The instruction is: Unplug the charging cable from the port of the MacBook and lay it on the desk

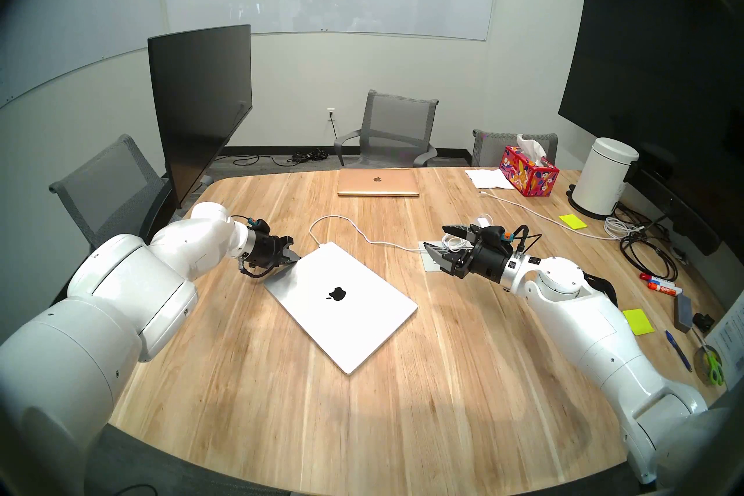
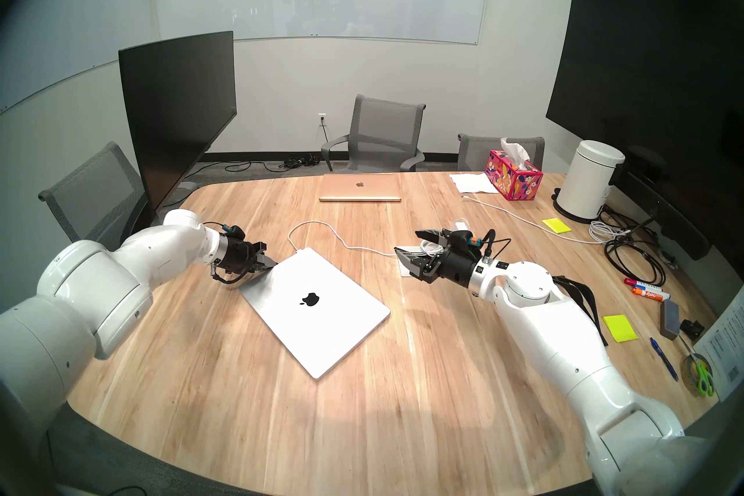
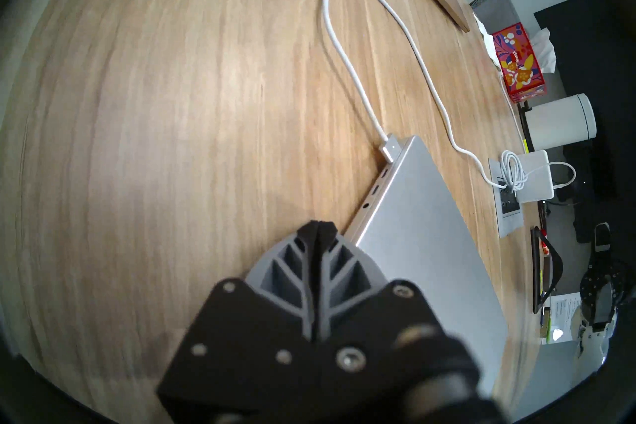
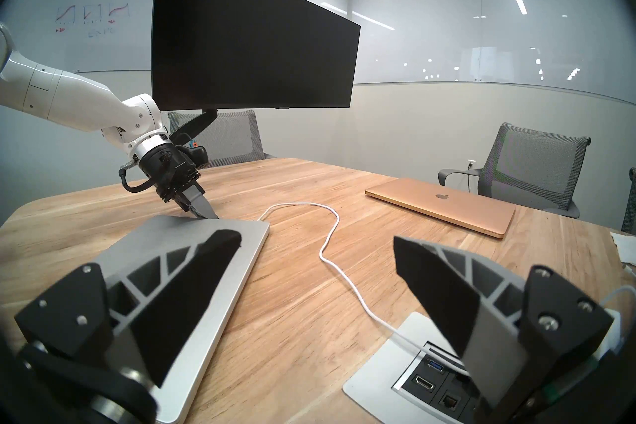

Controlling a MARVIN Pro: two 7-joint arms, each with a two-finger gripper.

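Note:
The silver MacBook (image 1: 342, 318) lies shut on the light-wood desk (image 1: 402, 382), apple logo up. The white charging cable (image 1: 334, 217) loops over the desk, and its flat plug (image 3: 390, 148) sits in the port at the MacBook's far left corner. My left gripper (image 1: 296, 257) is shut and empty, its tips (image 3: 318, 227) touching the MacBook's left edge a short way from the plug. My right gripper (image 1: 437, 237) is open and empty, hovering to the right of the MacBook over the cable's far end. The cable also shows in the right wrist view (image 4: 303, 204).
A desk power panel (image 1: 432, 261) with a white charger brick (image 3: 533, 175) lies under my right gripper. A rose-gold laptop (image 1: 377, 183) lies at the back. A tissue box (image 1: 529, 171), a white canister (image 1: 602, 177), another white cord (image 1: 523, 207) and black cables (image 1: 644, 249) fill the right side.

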